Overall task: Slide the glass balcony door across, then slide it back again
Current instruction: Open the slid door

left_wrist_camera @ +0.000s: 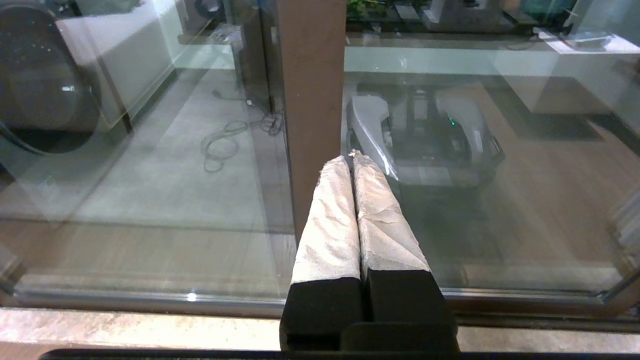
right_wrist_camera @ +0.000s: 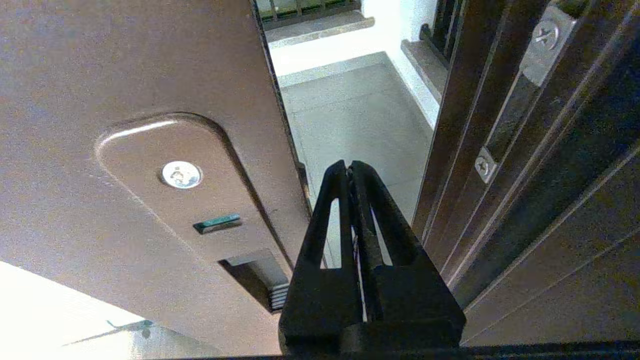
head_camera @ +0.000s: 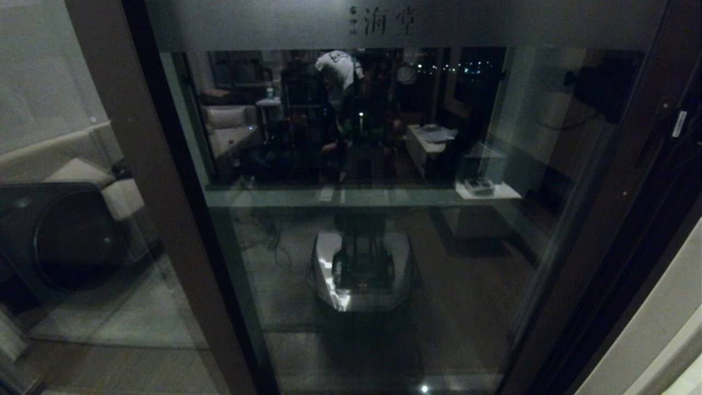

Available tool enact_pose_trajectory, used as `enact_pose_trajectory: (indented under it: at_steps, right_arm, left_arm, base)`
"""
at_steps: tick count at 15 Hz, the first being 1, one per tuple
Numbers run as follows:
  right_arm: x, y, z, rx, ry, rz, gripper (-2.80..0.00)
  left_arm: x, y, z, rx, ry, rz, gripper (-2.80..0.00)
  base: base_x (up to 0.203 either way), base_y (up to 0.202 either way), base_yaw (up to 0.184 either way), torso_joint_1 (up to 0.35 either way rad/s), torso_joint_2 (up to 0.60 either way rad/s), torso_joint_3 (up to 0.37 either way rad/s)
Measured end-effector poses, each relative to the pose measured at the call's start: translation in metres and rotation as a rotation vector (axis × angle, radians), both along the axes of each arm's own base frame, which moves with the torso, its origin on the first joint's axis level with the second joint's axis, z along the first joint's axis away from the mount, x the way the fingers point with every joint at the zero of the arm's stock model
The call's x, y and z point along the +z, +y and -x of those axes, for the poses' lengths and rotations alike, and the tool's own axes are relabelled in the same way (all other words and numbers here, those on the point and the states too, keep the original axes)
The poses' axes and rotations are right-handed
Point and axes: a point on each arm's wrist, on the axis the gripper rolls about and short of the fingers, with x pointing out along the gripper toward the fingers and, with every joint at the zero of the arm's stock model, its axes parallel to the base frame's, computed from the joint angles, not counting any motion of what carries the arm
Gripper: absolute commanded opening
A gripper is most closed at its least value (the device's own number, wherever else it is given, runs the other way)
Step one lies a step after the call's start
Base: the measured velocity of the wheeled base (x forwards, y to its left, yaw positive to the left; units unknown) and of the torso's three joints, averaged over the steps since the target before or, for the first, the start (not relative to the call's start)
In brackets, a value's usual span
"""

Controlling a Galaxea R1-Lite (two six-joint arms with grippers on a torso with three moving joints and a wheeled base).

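The glass balcony door [head_camera: 384,247] fills the head view, with Chinese characters on its frosted top strip [head_camera: 384,22]. Its handle upright [right_wrist_camera: 150,150] carries a recessed handle plate [right_wrist_camera: 190,200] with one screw and a finger slot. A narrow gap [right_wrist_camera: 350,110] separates that upright from the dark jamb [right_wrist_camera: 525,175]. My right gripper [right_wrist_camera: 350,167] is shut and empty, its tips pointing into this gap beside the handle. My left gripper [left_wrist_camera: 352,157], with white-wrapped fingers [left_wrist_camera: 330,225], is shut and empty close to the door's other brown upright [left_wrist_camera: 310,100].
A round-doored machine [head_camera: 60,236] stands behind the plain left panel. A cable [left_wrist_camera: 225,145] on the room's floor is reflected in the glass. The jamb carries a metal strike plate [right_wrist_camera: 520,90]. A stone sill [left_wrist_camera: 125,327] runs below the track. A pale wall [head_camera: 658,329] stands at the right.
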Motion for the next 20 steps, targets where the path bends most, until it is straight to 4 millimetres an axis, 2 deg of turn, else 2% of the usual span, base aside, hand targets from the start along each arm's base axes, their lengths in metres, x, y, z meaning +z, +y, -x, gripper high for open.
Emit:
enact_pose_trajectory:
  at_steps: [14,20]
  right_arm:
    - [0.003,0.011,-0.001,-0.003,0.0,0.011,-2.8]
    - [0.007,0.024,0.0,0.015,-0.003,0.013,-2.8]
  left_arm:
    - [0.0,0.0,0.0,0.0,0.0,0.0,-2.8]
    - [0.0,0.0,0.0,0.0,-0.001,0.0,-2.8]
  base:
    - [0.0,0.0,0.0,0.0,0.0,0.0]
    - [0.0,0.0,0.0,0.0,0.0,0.0]
